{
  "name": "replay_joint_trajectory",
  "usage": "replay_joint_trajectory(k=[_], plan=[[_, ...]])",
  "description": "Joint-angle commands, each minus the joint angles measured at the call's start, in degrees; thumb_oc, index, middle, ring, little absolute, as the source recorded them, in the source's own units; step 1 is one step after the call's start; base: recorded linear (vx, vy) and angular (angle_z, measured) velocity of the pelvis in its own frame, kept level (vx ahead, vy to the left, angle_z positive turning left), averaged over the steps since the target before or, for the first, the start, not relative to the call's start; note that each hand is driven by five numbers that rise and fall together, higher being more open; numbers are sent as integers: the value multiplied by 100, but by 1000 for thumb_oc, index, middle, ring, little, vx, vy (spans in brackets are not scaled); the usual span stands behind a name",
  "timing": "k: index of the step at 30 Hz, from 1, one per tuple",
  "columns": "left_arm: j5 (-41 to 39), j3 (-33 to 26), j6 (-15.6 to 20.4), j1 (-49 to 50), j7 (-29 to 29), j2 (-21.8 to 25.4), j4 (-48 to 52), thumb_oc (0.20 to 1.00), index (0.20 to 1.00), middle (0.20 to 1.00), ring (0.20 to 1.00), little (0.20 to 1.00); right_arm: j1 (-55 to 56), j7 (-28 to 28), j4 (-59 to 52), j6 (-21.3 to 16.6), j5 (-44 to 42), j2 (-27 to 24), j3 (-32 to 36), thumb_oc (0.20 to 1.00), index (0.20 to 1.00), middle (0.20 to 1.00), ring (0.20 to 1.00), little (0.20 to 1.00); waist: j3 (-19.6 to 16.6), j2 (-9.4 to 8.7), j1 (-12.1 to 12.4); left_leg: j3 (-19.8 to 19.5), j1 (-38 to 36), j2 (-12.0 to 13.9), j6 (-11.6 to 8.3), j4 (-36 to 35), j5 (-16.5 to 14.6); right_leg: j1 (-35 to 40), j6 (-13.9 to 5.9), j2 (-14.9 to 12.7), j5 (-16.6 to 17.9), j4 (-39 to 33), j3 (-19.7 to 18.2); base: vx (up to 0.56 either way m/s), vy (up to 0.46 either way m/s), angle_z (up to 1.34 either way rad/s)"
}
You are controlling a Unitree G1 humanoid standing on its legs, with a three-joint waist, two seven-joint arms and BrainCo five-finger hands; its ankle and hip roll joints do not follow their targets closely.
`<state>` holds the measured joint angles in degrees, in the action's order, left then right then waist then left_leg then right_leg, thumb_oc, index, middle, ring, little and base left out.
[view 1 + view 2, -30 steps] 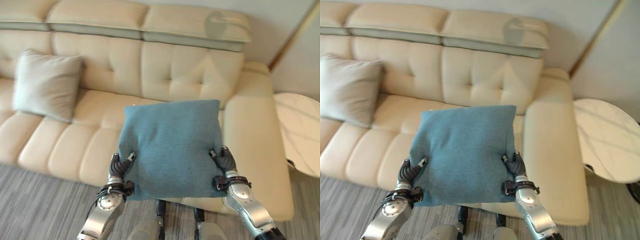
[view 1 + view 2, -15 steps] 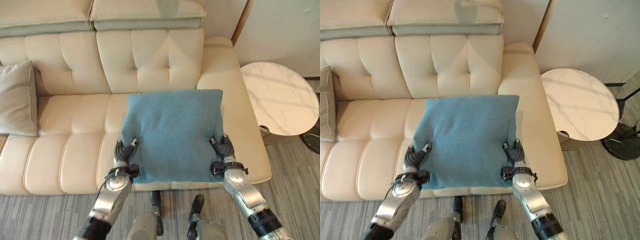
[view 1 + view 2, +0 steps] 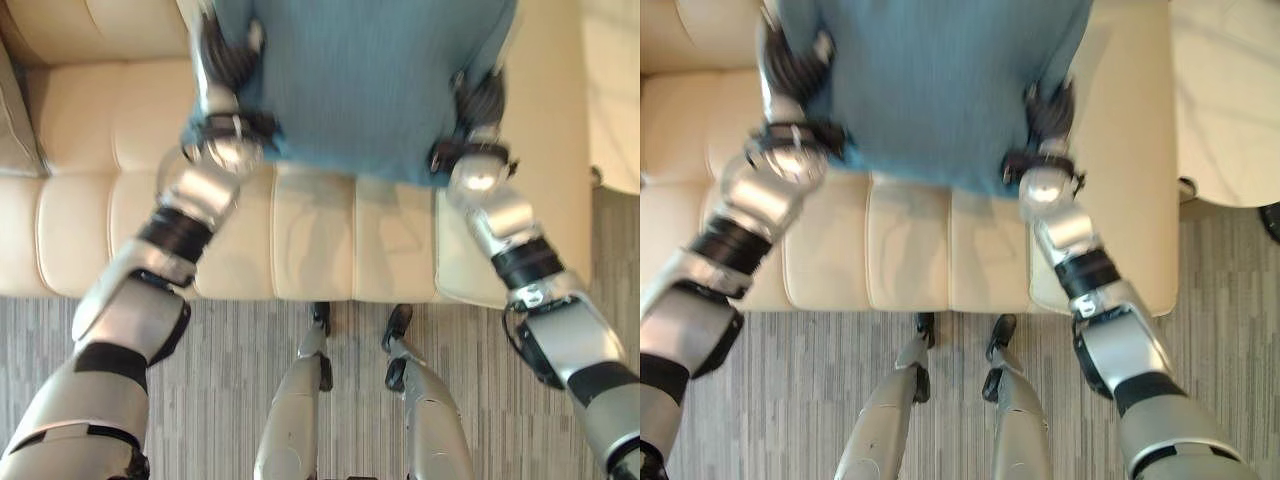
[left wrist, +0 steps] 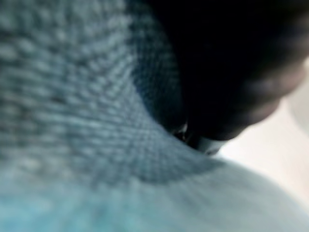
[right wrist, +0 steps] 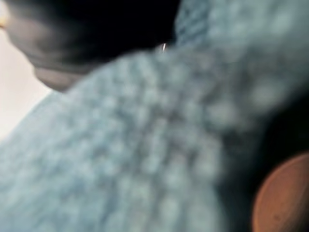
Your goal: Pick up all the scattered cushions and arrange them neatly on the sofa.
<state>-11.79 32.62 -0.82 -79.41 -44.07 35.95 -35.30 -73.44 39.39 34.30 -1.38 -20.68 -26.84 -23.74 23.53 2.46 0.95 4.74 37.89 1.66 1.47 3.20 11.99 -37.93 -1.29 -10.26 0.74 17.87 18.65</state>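
A teal cushion (image 3: 360, 80) hangs over the right seat of the cream sofa (image 3: 320, 240), held between both hands. My left hand (image 3: 225, 65) grips its left lower edge with curled fingers. My right hand (image 3: 480, 105) grips its right lower edge the same way. Its teal weave (image 4: 72, 121) presses close in the left wrist view, and the same cloth (image 5: 145, 145) in the right wrist view. A beige cushion's edge (image 3: 12, 120) shows on the sofa at the far left.
A round white marble side table (image 3: 1230, 90) stands right of the sofa's armrest (image 3: 545, 150). Grey striped carpet (image 3: 240, 380) runs along the sofa's front.
The view has tilted further down and closer to the sofa. Both arms have stretched forward, carrying the teal cushion farther over the right seat.
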Motion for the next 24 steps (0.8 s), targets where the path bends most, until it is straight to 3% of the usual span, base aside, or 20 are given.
replay_joint_trajectory(k=[1,2,3,4,7,9,12,14,16,17,18,20,24], plan=[[1146,668,174,-1334,-519,-20,-525,200,200,200,200,200,-1380,576,49,-892,856,85,-731,200,200,200,200,200,-202,-282,-36,-414,458,-199,-255,1058,-1104,-61,-334,9,-137,-489,-635,-24,20,16],[1638,1779,-97,-2504,-338,119,-1668,338,338,338,338,338,-2480,706,1087,-936,905,-513,-1554,1000,1000,1000,1000,1000,-119,-221,11,-464,1027,-223,-284,1226,-1087,-604,-347,-31,-160,-260,-670,-16,29,11],[1820,2204,-194,-2851,-218,179,-2010,699,699,699,699,699,-2826,786,1346,-851,1109,-741,-1885,1000,1000,1000,1000,1000,-85,-197,25,-485,1206,-236,-295,1240,-1049,-766,-357,-55,-140,-214,-657,6,29,23],[2026,2427,-242,-3042,-205,270,-2127,1000,1000,1000,1000,1000,-3024,822,1479,-740,1352,-991,-2133,1000,1000,1000,1000,1000,-41,-194,44,-498,1344,-250,-303,1248,-1019,-908,-365,-56,-125,-198,-658,24,27,29],[2270,2847,-342,-3282,-41,467,-2525,1000,1000,1000,1000,1000,-3449,1167,1930,-245,2257,-1517,-2872,1000,1000,1000,1000,1000,30,-209,55,-487,1556,-243,-330,1195,-940,-1124,-385,-66,-108,-217,-628,26,12,25],[1975,2600,-376,-2964,38,523,-2893,1000,1000,1000,1000,1000,-3337,935,2308,-387,1560,-1495,-2674,1000,1000,1000,1000,1000,89,-259,72,-492,1642,-245,-331,1211,-921,-1227,-362,-37,-115,-223,-669,53,28,10],[1614,2238,-396,-2618,102,589,-3183,1000,1000,1000,1000,1000,-3142,858,2618,-309,1383,-1523,-2648,1000,1000,1000,1000,1000,59,-252,62,-500,1703,-262,-317,1206,-908,-1284,-339,-22,-115,-244,-671,27,2,9],[873,1497,-252,-2090,177,528,-3293,1000,1000,1000,1000,1000,-2755,694,2861,-210,1039,-1503,-2249,1000,1000,1000,1000,1000,82,-246,60,-509,1578,-283,-333,1145,-899,-1170,-325,-2,-106,-307,-682,9,-5,-9],[540,1247,-151,-1929,228,469,-3267,1000,1000,1000,1000,1000,-2623,614,2897,-180,906,-1463,-2119,1000,1000,1000,1000,1000,82,-247,51,-515,1534,-287,-333,1109,-886,-1128,-320,9,-92,-348,-693,0,0,0],[-229,562,101,-1432,305,438,-3030,1000,1000,1000,1000,1000,-2200,508,2836,-86,690,-1416,-1752,1000,1000,1000,1000,1000,149,-249,58,-514,1341,-293,-347,1017,-896,-966,-332,30,-85,-426,-714,-11,1,-4],[-227,551,98,-1407,301,440,-3014,1000,1000,1000,1000,1000,-2181,511,2819,-79,694,-1417,-1750,1000,1000,1000,1000,1000,130,-241,51,-518,1353,-298,-341,1005,-875,-973,-330,26,-67,-440,-706,-17,-10,-14],[-1188,-438,575,-372,720,437,-2277,1000,1000,1000,1000,1000,-1206,271,2293,-76,440,-1166,-978,1000,1000,1000,1000,1000,235,-238,28,-484,863,-310,-366,834,-889,-513,-319,85,-90,-577,-705,-29,-17,-13],[-1564,-1112,837,602,868,269,-1417,1000,1000,1000,1000,1000,-300,303,1570,-89,508,-833,-196,1000,1000,1000,1000,1000,241,-225,-30,-465,488,-321,-368,698,-879,-140,-301,102,-72,-710,-671,-19,-1,-5]])
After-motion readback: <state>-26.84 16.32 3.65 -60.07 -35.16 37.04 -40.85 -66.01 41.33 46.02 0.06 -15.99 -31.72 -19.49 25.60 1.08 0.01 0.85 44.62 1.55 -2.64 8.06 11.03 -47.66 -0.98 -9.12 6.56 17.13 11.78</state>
